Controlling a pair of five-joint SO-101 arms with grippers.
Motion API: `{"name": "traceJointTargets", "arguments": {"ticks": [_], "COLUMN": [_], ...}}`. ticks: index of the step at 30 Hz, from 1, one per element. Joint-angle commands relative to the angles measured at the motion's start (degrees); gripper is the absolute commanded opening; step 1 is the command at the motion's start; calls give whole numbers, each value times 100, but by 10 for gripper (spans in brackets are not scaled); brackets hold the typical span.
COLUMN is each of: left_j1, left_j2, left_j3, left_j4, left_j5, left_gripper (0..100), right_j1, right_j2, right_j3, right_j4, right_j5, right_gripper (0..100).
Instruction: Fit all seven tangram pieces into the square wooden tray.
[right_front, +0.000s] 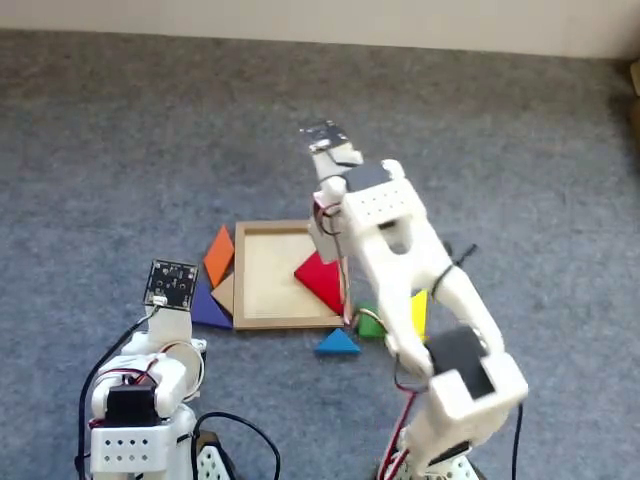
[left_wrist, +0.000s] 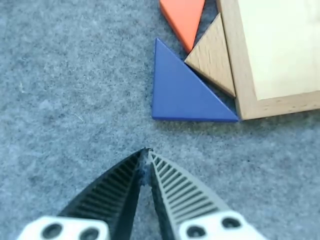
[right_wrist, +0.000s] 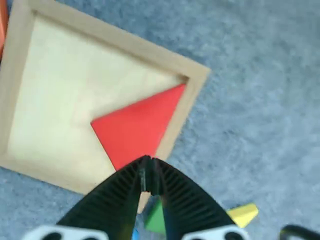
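Wooden square tray (right_front: 290, 228) flat on grey carpet (right_front: 120, 150). Holds one piece: red triangle (right_front: 320, 278), lying flat inside, pushed up against the rim on the right arm's side, one tip in a tray corner.

Outside, along the opposite rim: orange parallelogram (right_front: 219, 255), wooden triangle (right_front: 224, 293), big blue triangle (right_front: 207, 308). Wooden triangle touching the rim, big blue triangle touching both it and the tray corner, orange parallelogram just beside the wooden triangle.

Off the tray's near edge: small blue triangle (right_front: 338, 343) just beside the rim, green piece (right_front: 370, 323) and yellow piece (right_front: 419, 310) near the corner, both partly hidden by the right arm.

Left gripper (left_wrist: 146, 156): fingers clenched together, nothing between them, low over bare carpet, near the big blue triangle but apart from it.

Right gripper (right_wrist: 149, 162): fingers also pressed together on nothing, over the tray rim next to the red triangle; contact with rim or piece not clear.
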Motion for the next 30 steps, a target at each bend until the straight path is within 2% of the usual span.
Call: {"name": "traceJointTargets", "arguments": {"ticks": [1, 8, 10, 15, 19, 30], "left_j1": [101, 101, 101, 101, 101, 101], "left_j2": [-295, -295, -295, -295, -295, -295], "left_j3": [110, 110, 110, 110, 110, 110], "left_j4": [35, 35, 35, 35, 35, 35], "left_j5": [26, 26, 26, 26, 26, 26], "left_gripper": [5, 5, 5, 5, 5, 5], "right_j1": [268, 752, 769, 743, 567, 418], "right_j2": [-1174, -2835, -3081, -3125, -2993, -1991], "right_j3": [312, 1288, 1525, 1956, 2404, 3336], "right_j4": [-4, 145, 426, 1068, 1068, -286], "right_j5": [44, 9, -18, -782, -563, -246], "right_gripper": [5, 13, 53, 232, 250, 252]}}
